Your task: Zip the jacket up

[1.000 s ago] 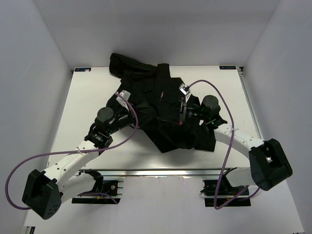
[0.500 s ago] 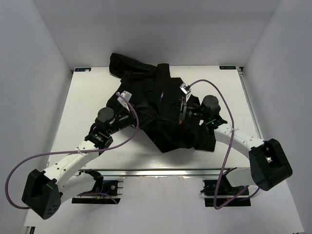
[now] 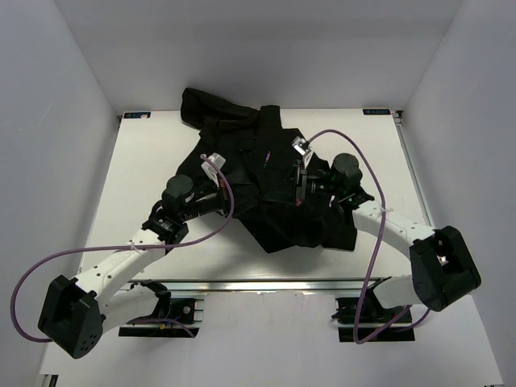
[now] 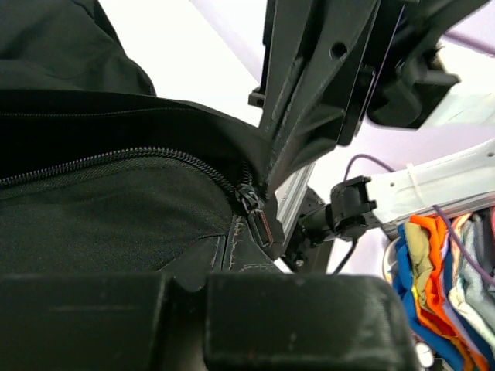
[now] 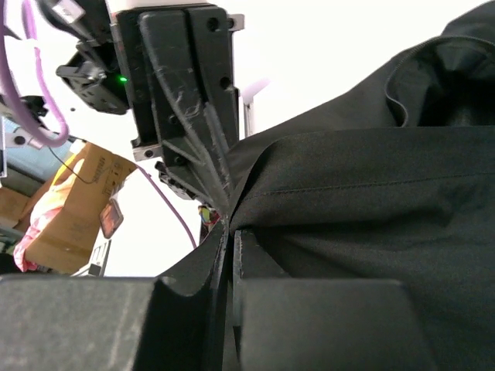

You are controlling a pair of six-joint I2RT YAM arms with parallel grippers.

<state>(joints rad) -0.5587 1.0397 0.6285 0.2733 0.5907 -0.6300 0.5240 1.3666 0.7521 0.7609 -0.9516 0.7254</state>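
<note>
Two claws, both closed down tight.

Nearest, the left claw [image 4: 205, 286] was pinched on black fabric directly below the zipper slider [image 4: 249, 198]. The pull tab [image 4: 261, 229] hung just above that grip. Whether the tab itself was caught, I could not tell.

The right claw [image 5: 230, 259] was clamped on a fold of the jacket [image 3: 282, 224] just beside the slider, on the side opposite the left claw. The tips of the two claws nearly met.

The teeth [image 4: 116, 161] ran away from the slider across the cloth; meshed or not, unclear.

Beyond the slider the jacket lay crumpled on the worktop [image 3: 145, 161], one part bunched toward the far edge.

Judged step: securing the start of the zip, with the pull not yet drawn.

The next move likely calls for one claw to hold the cloth taut under the slider. The other would take the tab and draw it along the teeth without letting the fabric ruck.
</note>
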